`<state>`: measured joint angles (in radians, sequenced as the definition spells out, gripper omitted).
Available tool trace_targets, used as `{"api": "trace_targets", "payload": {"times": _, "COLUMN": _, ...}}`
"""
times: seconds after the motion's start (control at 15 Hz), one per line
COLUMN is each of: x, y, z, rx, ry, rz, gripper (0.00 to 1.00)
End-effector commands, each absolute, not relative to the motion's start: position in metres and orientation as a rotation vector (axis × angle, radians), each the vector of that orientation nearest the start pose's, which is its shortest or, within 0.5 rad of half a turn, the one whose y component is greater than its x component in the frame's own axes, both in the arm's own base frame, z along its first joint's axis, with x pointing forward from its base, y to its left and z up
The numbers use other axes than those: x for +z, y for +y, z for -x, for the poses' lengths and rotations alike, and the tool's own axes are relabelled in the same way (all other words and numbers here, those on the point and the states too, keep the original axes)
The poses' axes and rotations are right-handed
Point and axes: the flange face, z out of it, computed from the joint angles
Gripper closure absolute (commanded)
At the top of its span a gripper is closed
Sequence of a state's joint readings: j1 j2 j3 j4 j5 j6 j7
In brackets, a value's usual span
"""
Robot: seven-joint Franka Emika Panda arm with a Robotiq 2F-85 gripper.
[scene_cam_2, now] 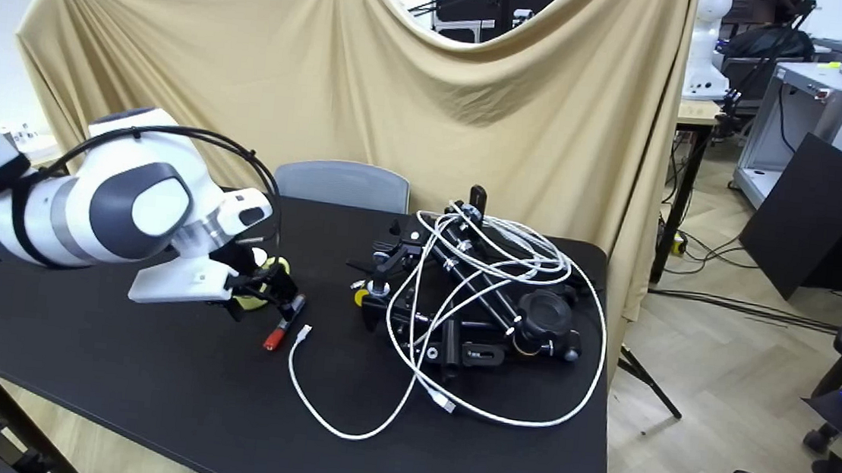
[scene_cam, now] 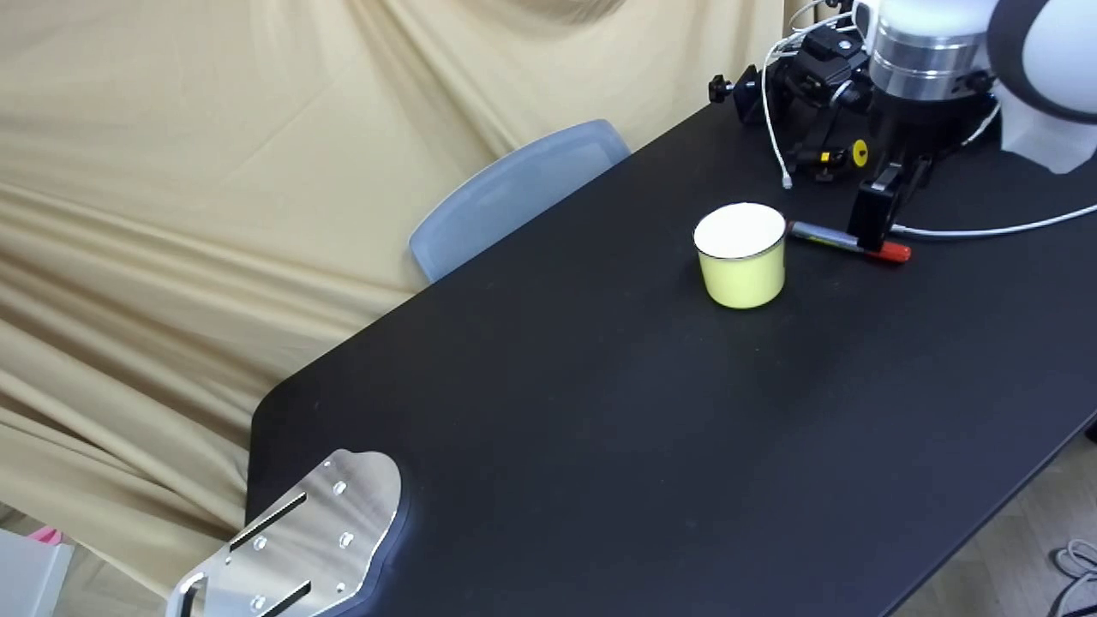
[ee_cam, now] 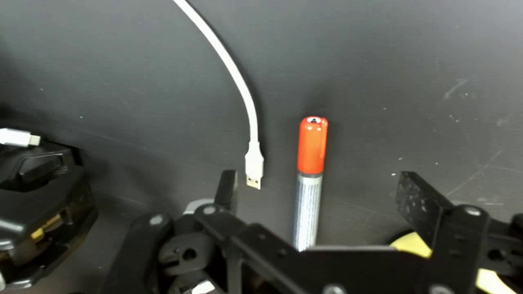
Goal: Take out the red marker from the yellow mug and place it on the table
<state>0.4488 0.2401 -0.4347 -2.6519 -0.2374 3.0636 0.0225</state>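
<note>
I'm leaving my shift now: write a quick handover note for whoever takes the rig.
Black two-finger gripper: open, jaws on either side of the slim red-capped, silver-bodied marker.
Marker: lying on the flat matte-black table, beside the upright pale-yellow cylindrical mug; contact unclear.
Done: marker out of the mug and on the table.
Left: probably just lifting the gripper clear.

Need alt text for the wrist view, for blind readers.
A red-capped, silver-bodied marker lies on a matte black table, seen between the jaws of an open black gripper. A white USB plug lies left of the marker; part of a pale yellow mug shows lower right.
</note>
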Motion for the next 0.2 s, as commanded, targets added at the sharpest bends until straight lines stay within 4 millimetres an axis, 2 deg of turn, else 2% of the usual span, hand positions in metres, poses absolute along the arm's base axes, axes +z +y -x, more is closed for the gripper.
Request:
{"api": "trace_targets", "payload": {"times": 0.0, "x": 0.196, "y": 0.034, "z": -0.427, "rx": -0.035, "ry": -0.26, "rz": 3.3, "gripper": 0.0}}
{"api": "trace_targets", "payload": {"times": 0.13, "x": 0.199, "y": 0.053, "z": -0.413, "rx": 0.177, "ry": -0.268, "rz": 3.277, "gripper": 0.0}}
